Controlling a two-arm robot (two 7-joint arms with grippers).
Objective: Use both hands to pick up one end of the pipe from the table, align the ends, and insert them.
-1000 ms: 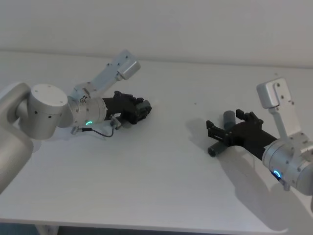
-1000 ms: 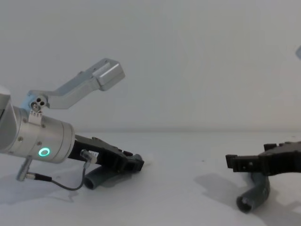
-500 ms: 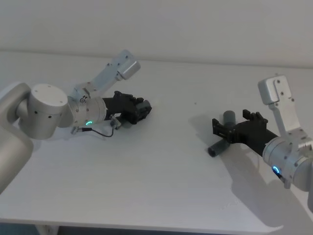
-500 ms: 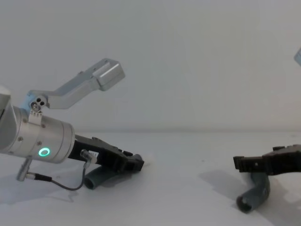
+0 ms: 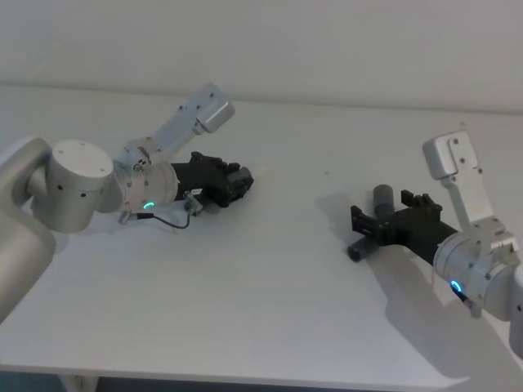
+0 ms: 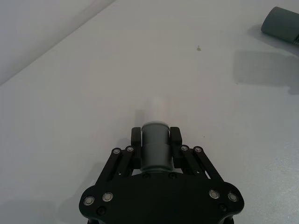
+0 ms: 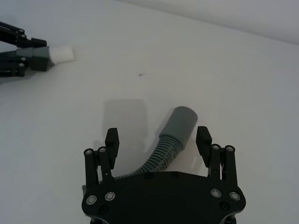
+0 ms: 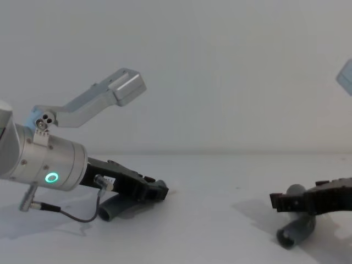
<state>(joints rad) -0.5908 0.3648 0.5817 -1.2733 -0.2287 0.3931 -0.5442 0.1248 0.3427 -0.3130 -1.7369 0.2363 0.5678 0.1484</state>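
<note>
On the white table [image 5: 270, 310], my left gripper [image 5: 234, 184] lies low at the left, shut on the smooth grey cuff of one pipe piece [image 6: 155, 144]. A pale tip [image 7: 61, 53] sticks out past its fingers, and the piece's other end [image 8: 113, 210] rests on the table beneath the gripper [image 8: 160, 192]. At the right, the second pipe piece [image 5: 381, 197] lies bent on the table. My right gripper [image 7: 158, 140] is open, a finger on either side of its ribbed body [image 7: 161, 154] just behind the cuff [image 7: 181, 121], touching neither. Its open end [image 8: 290, 235] points toward me.
The left arm's silver wrist with a green ring light [image 8: 51, 177] and a loose black cable [image 8: 71, 214] sit low at the left. Bare table lies between the two grippers, and the front edge [image 5: 245, 377] runs well below.
The right gripper has dropped lower and shifted slightly, so its open fingers now straddle the second pipe piece. The left arm and its pipe piece have not moved.
</note>
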